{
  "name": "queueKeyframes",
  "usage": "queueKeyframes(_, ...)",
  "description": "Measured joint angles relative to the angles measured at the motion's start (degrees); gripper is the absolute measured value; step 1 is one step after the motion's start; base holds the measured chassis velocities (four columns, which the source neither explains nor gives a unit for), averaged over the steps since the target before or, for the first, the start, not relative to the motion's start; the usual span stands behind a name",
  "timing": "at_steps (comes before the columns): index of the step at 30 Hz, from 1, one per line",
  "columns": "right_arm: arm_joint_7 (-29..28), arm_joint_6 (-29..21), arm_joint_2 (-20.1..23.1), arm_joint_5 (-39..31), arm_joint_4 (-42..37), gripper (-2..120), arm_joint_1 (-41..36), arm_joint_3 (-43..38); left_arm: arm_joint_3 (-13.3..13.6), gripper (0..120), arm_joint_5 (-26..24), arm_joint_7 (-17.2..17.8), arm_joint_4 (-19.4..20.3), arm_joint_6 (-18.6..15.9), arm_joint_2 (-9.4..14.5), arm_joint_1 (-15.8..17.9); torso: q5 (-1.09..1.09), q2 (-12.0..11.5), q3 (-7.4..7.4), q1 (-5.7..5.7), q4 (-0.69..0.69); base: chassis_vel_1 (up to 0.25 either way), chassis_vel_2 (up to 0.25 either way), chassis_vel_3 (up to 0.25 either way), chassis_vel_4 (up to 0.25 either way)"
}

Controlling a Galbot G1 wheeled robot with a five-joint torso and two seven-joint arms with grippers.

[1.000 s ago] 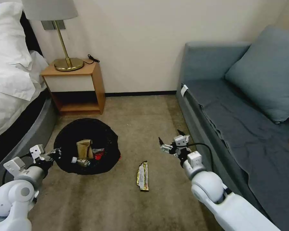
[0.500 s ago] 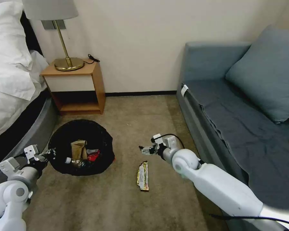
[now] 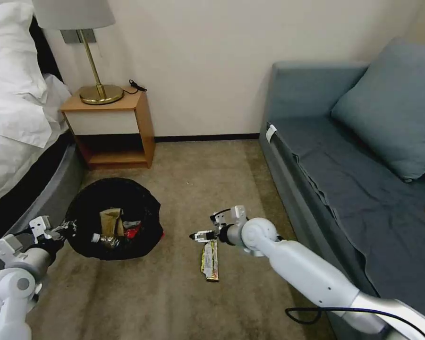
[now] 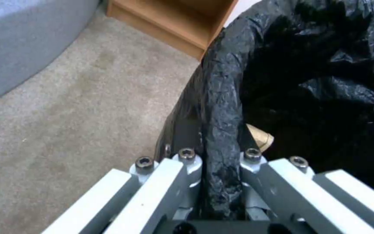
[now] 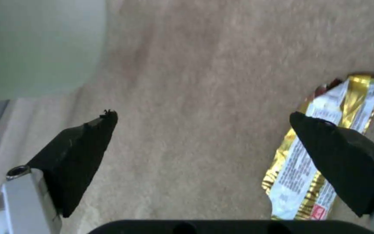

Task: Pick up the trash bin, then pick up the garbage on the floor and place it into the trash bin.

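Observation:
The trash bin [image 3: 87, 212], lined with a crinkly black bag, is at the left over the carpet. My left gripper [image 3: 63, 230] is shut on its rim; the left wrist view has the fingers [image 4: 187, 162] clamping the bag's fold [image 4: 221, 130]. Inside the bin lie a brown paper bag [image 3: 109, 219], a red-white wrapper [image 3: 133, 230] and a clear bottle [image 3: 103, 240]. The gold-white bar wrapper [image 3: 210, 259] lies on the floor. My right gripper [image 3: 197, 234] is open, low over the wrapper's far end. In the right wrist view one black fingertip [image 5: 338, 152] overlaps the wrapper [image 5: 299, 182].
A wooden nightstand [image 3: 113, 127] with a brass lamp [image 3: 99, 89] stands against the back wall. The bed [image 3: 19, 123] runs along the left, and the grey sofa [image 3: 354, 156] lines the right. Open carpet lies between them.
My right arm has swung left and down from beside the sofa to the bar wrapper's far end. The left gripper and the bin have drifted a little left.

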State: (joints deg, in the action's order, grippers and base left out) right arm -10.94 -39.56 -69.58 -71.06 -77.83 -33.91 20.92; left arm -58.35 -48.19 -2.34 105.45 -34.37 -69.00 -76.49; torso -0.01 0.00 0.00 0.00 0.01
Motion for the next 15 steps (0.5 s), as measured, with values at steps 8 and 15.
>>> queueKeyframes(8, -3.1, -2.7, -1.6, 1.3, 3.3, 100, -0.2, -0.1, 0.1, 4, -0.2, -0.1, 0.0, 0.0, 0.0, 0.0, 0.00, 0.0, 0.00, 0.00, -0.01, 0.000, 0.000, 0.000, 0.000)
queueKeyframes(15, -4.1, -2.8, -2.6, 3.3, 6.6, 100, -0.3, 0.7, 0.1, 4, 0.1, -0.1, 0.2, 0.1, -0.8, -0.3, 0.00, 0.0, 0.00, 0.00, -0.02, 0.000, 0.000, 0.000, 0.000)
